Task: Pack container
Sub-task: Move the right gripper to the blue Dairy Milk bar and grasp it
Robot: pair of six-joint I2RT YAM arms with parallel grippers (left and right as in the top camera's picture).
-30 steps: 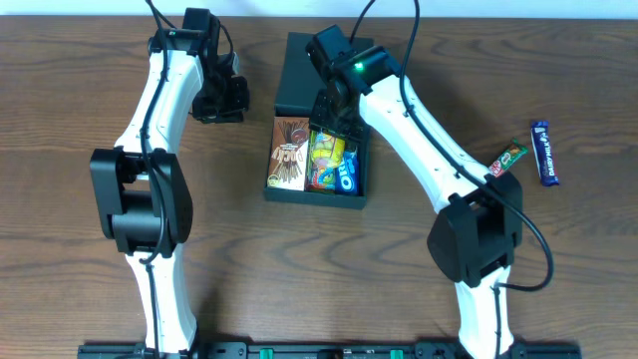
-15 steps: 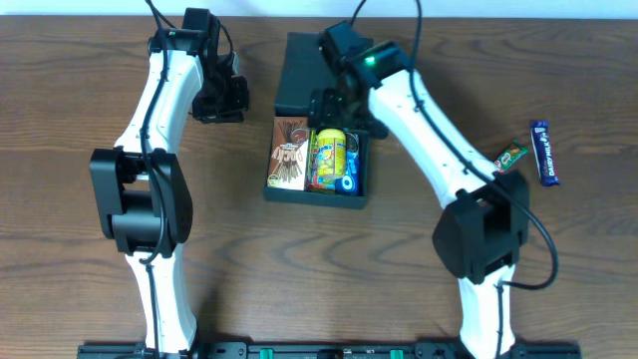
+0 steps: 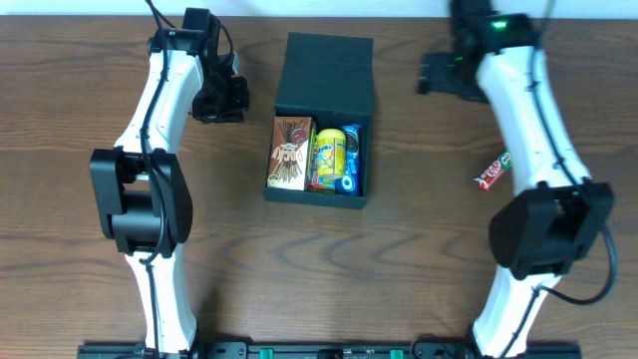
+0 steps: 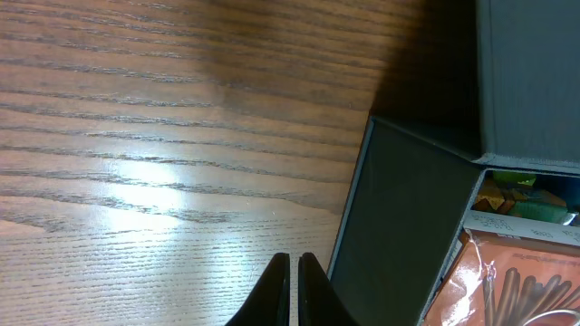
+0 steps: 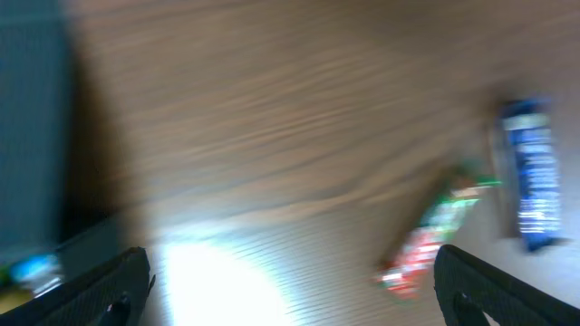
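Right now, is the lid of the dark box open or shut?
Open. The flap lid lies folded back behind the container, and snack packets show inside.

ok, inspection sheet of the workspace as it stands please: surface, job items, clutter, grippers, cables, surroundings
Surface: wooden table, bare wood, with a glare patch in both wrist views.
Job's things: container open, lid flap laid back; it holds a brown snack box, a yellow canister and a blue packet.
Clutter: red-green bar on the table right of the container; blue bar near it, blurred.
Grippers: left gripper shut, empty, beside the container's left wall; right gripper open, empty.
Cables: black cable looped at the right arm's base; more run along both arms.
Surroundings: mounting rail at the near edge.
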